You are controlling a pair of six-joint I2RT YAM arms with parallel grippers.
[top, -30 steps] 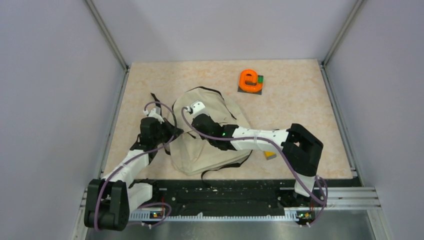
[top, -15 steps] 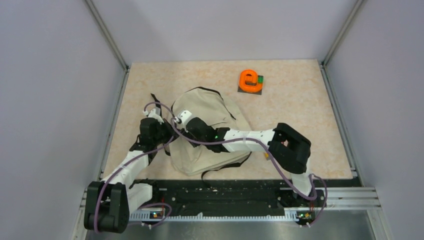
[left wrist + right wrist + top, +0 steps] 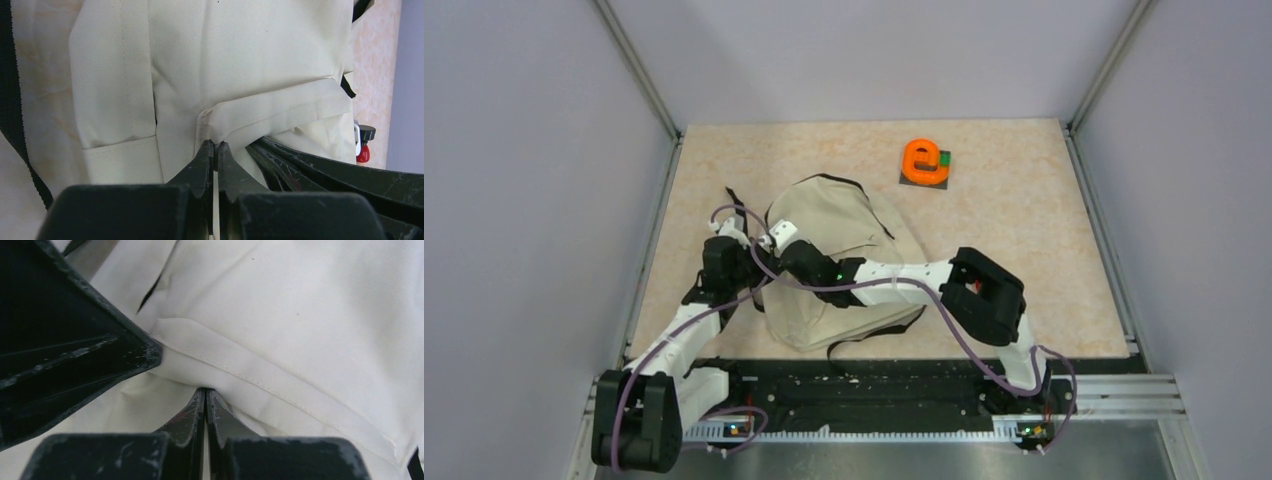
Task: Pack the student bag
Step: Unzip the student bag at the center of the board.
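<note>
The student bag [image 3: 849, 262], beige with black straps, lies flat in the middle of the table. My left gripper [image 3: 760, 264] is at the bag's left edge. In the left wrist view it [image 3: 216, 143] is shut, pinching a folded corner of the bag's fabric [image 3: 240, 60]. My right gripper [image 3: 776, 243] reaches across the bag right beside the left one. In the right wrist view it [image 3: 205, 390] is shut, its tips tucked under a stitched fold of the bag [image 3: 280, 330]; I see no fabric between the jaws. Each wrist view shows the other gripper's black fingers [image 3: 325, 167] [image 3: 75, 350].
An orange loop-shaped object [image 3: 923, 158] rests on a dark flat item with a green piece [image 3: 941, 170] at the back of the table. Grey walls enclose the left, right and back sides. Black bag straps [image 3: 736, 205] trail left of the bag.
My right arm has moved slightly left, and its gripper is beside the left gripper. A small yellow thing near the right arm's elbow is now hidden. The left gripper has hardly moved.
</note>
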